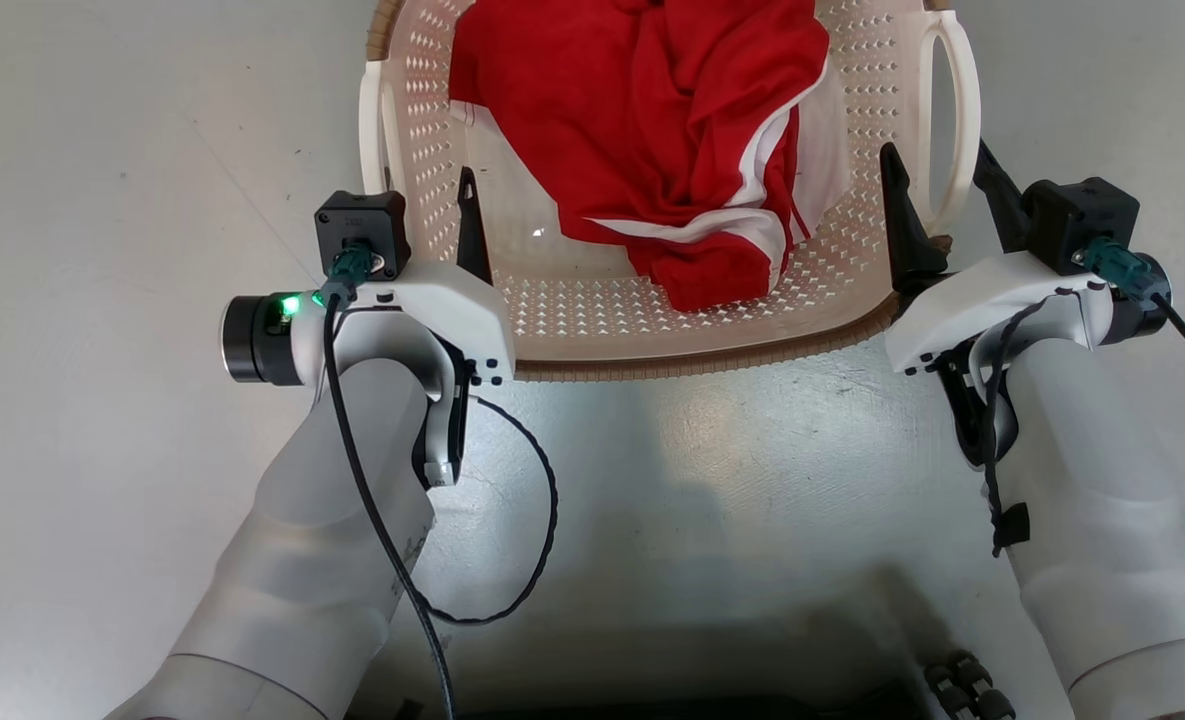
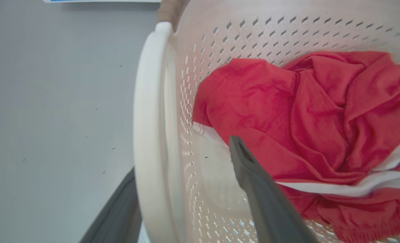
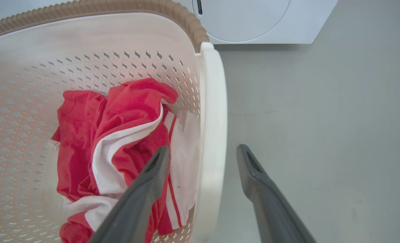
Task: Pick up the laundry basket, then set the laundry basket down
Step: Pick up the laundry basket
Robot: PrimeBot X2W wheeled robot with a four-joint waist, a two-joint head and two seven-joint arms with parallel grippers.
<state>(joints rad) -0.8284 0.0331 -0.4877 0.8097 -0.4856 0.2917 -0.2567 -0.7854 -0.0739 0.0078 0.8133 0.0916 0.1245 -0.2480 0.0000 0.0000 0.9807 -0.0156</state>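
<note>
**Head view.** Cream-white perforated laundry basket [image 1: 592,310] on the grey floor [image 1: 102,150], straight ahead between both arms, its far end cut off by the top edge. Brown woven-look rim [image 1: 702,362] along the near side. White loops on the flanks: left handle [image 1: 377,120] and right handle [image 1: 952,110]. Inside, a crumpled red garment [image 1: 652,120] with white stripes, heaped toward the far half. Across the left side wall, the left gripper [image 1: 424,200], jaws wide apart: one dark finger inside the basket, the other hidden behind the black camera block. Across the right side, the right gripper [image 1: 937,160], also spread, with one finger inside the wall and one outside the loop. Not closed on either handle. Off the left wrist, a black cable [image 1: 542,500] looping over the floor.

**Left wrist view.** Left handle running top to bottom between the two parted fingers. Inner finger above the basket's bottom, its tip in front of the garment. Outer finger low at the left, outside the loop and partly hidden behind it. Cannot tell whether it touches.

**Right wrist view.** Right handle upright between the spread fingers, with a gap on each side at the tips. Inner finger over the garment, outer finger over bare floor. Beyond the basket's far corner, a white washing machine [image 3: 254,20], well apart from the fingers.
</note>
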